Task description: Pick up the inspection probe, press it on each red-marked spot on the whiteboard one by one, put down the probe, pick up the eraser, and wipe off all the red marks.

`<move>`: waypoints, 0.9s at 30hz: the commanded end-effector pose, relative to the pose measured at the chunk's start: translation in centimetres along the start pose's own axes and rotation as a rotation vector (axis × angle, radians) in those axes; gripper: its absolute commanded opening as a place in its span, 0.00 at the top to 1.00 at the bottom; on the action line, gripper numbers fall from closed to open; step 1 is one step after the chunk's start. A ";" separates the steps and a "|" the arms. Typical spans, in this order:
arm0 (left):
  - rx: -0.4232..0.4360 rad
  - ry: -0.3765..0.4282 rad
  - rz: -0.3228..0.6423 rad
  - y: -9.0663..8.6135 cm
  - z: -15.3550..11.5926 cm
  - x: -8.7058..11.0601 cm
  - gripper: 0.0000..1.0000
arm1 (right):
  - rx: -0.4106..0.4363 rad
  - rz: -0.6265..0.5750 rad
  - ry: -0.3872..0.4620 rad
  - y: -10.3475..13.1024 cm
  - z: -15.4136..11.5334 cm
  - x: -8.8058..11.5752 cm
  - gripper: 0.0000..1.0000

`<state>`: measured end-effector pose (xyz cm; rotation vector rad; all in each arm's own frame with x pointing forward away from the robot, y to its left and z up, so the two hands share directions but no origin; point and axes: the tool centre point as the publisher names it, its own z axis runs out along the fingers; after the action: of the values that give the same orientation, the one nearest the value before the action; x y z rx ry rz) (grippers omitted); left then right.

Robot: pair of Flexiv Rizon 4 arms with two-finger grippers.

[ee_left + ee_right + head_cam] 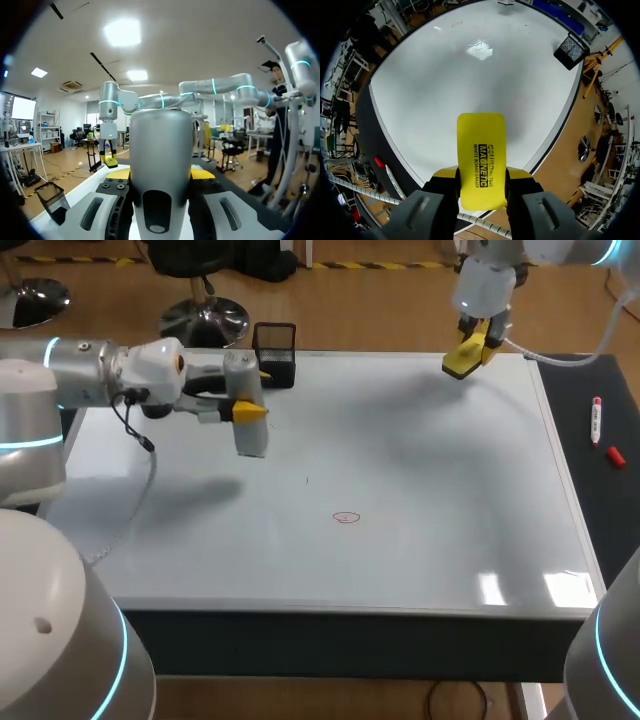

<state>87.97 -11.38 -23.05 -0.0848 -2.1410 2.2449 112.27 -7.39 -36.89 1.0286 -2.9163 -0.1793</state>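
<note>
While the left gripper clamps the rigid-looking, smooth probe mid-body above the board at its rear left, the right gripper pinches the likely light eraser by its long edges over the far-right corner.

Bare whiteboard surrounds the red mark; a mesh basket and the held probe crowd its far-left corner.

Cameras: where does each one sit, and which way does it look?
Head view: above and behind the robot, looking down on the whiteboard; left arm and right arm show.
Left wrist view: on the left arm, looking out level; the left end effector grips the probe.
Right wrist view: on the right arm, facing down at the whiteboard; the right end effector grips the eraser.
Shared: head and right wrist both show the mesh basket.
</note>
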 end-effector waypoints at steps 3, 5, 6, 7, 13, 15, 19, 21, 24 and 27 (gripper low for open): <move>0.008 0.016 0.008 0.0 2.0 3.1 1.00 | 0.003 -0.002 0.003 0.0 -0.1 0.0 1.00; 0.020 0.037 0.006 0.1 2.6 3.9 1.00 | 0.003 -0.002 0.003 0.0 -0.1 0.0 1.00; 0.024 0.047 0.005 0.1 2.9 4.3 1.00 | 0.003 -0.002 0.003 0.0 -0.1 0.0 1.00; 0.031 0.057 0.003 0.1 3.3 4.7 1.00 | 0.003 -0.002 0.003 0.0 -0.1 0.0 1.00; 0.043 0.123 -0.008 0.6 5.6 6.5 1.00 | 0.003 -0.002 0.003 0.0 -0.1 0.0 1.00; 0.044 0.145 -0.015 0.9 6.4 6.8 1.00 | 0.003 -0.002 0.003 0.0 -0.1 0.0 1.00; 0.046 0.178 -0.029 1.6 7.9 7.4 1.00 | 0.003 -0.002 0.003 0.0 -0.1 0.0 1.00; 0.040 0.191 -0.033 1.9 8.6 7.6 1.00 | 0.003 -0.002 0.003 0.0 -0.1 0.0 1.00; 0.046 0.215 -0.044 2.4 9.5 7.8 1.00 | 0.003 -0.002 0.003 0.0 -0.1 0.0 1.00; 0.049 0.233 -0.049 2.8 10.4 7.9 1.00 | 0.003 -0.002 0.003 0.0 -0.1 0.0 1.00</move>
<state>78.68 -20.25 -24.86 -0.2570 -1.9757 2.1405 112.26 -7.40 -36.88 1.0287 -2.9163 -0.1789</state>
